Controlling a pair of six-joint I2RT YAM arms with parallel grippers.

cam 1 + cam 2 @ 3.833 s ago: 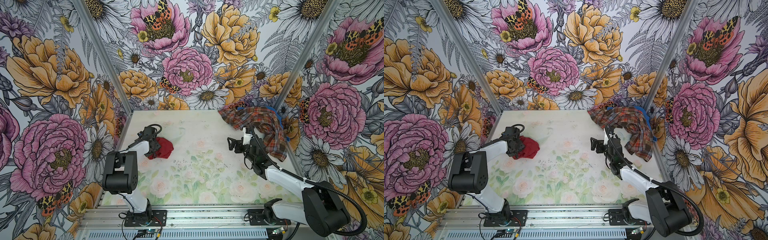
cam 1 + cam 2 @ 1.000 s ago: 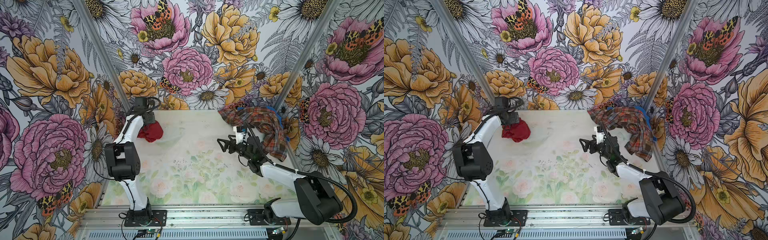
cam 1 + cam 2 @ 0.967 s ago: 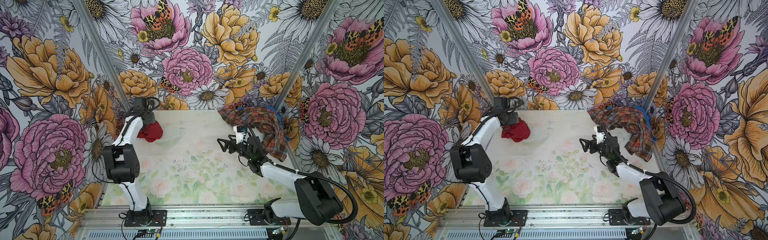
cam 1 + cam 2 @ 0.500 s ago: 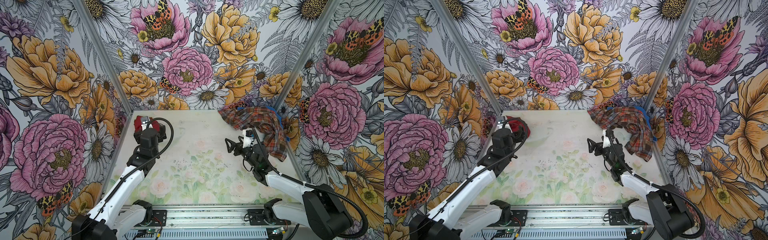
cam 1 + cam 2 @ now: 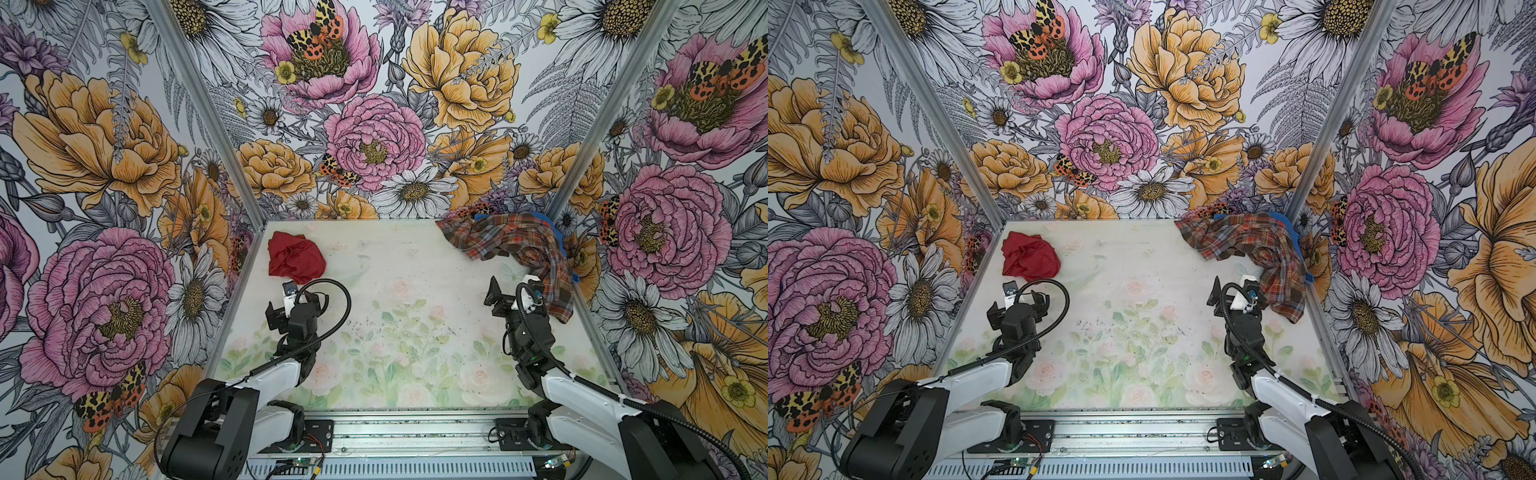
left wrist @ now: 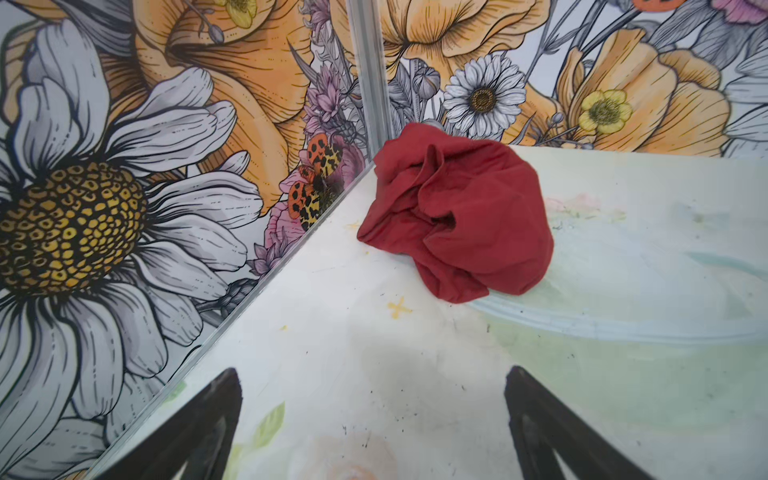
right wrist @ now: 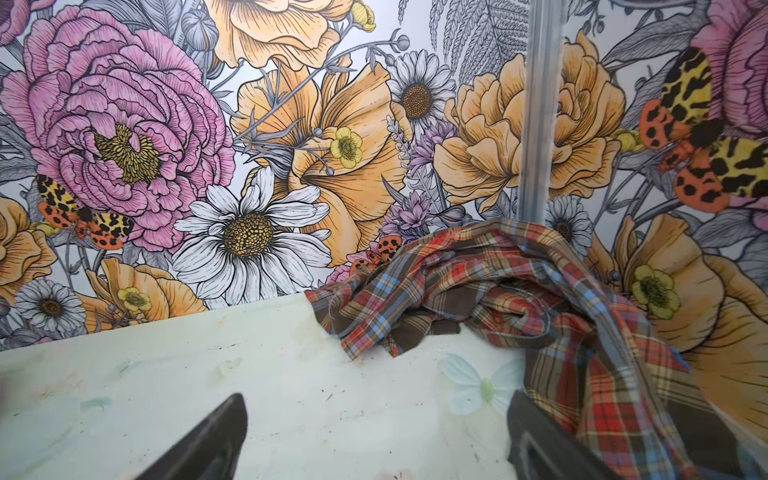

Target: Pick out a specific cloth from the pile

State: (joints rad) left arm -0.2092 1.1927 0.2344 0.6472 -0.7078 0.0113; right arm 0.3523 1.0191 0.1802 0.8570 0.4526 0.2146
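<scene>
Two claws, both empty now. On the left, the dark-red shirt (image 5: pixel 296 258) lies crumpled in the far left corner of the table (image 5: pixel 415 291), where I have just let it go; my left gripper (image 6: pixel 374 419) has drawn back, jaws spread wide. Further right, my right gripper (image 7: pixel 374 436) is spread too, just beside the plaid pile (image 5: pixel 515 245). Separation looks finished
</scene>
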